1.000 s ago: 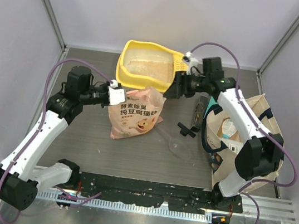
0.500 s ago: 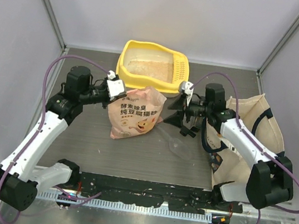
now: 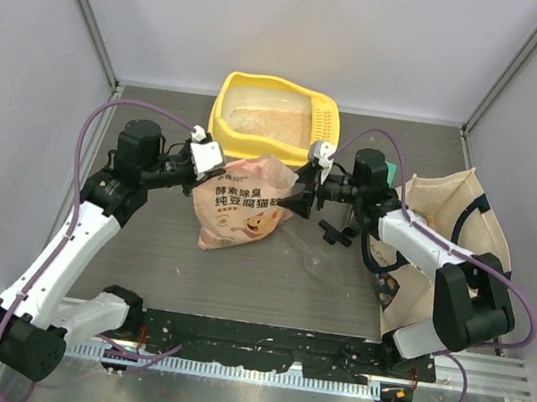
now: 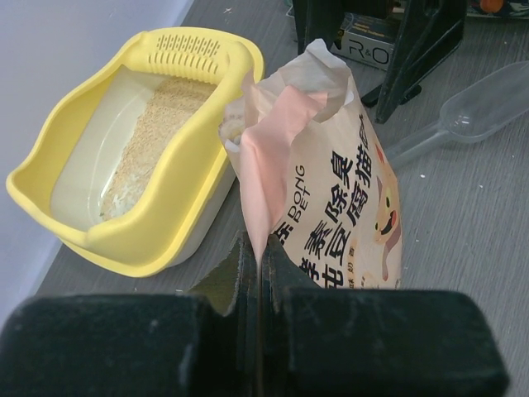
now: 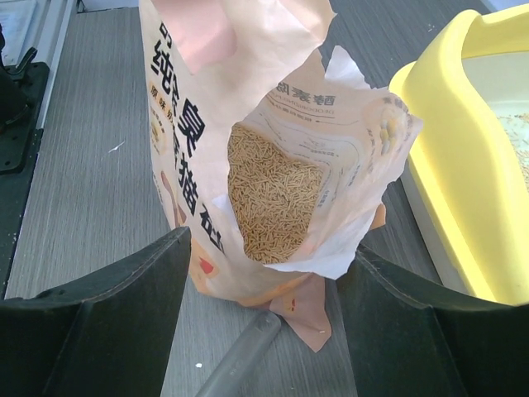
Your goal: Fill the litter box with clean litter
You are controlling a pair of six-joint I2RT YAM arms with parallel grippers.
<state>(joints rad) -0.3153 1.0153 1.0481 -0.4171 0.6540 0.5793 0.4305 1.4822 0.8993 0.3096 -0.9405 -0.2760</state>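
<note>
Left gripper (image 4: 258,248) pinches one lip of the litter bag (image 4: 331,190); right gripper (image 5: 266,248) gapes at the opposite lip. Next, probably: clamp, lift, pour into the litter box (image 4: 165,198) alongside.

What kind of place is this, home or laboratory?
Likely a robot test cell: plain walls and metal posts enclose a table, two arms are bolted at its near edge, and a litter box and litter bag stand on it.

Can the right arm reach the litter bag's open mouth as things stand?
Probably yes: the right pincer is open, facing the mouth of the litter bag, with nothing between them.
</note>
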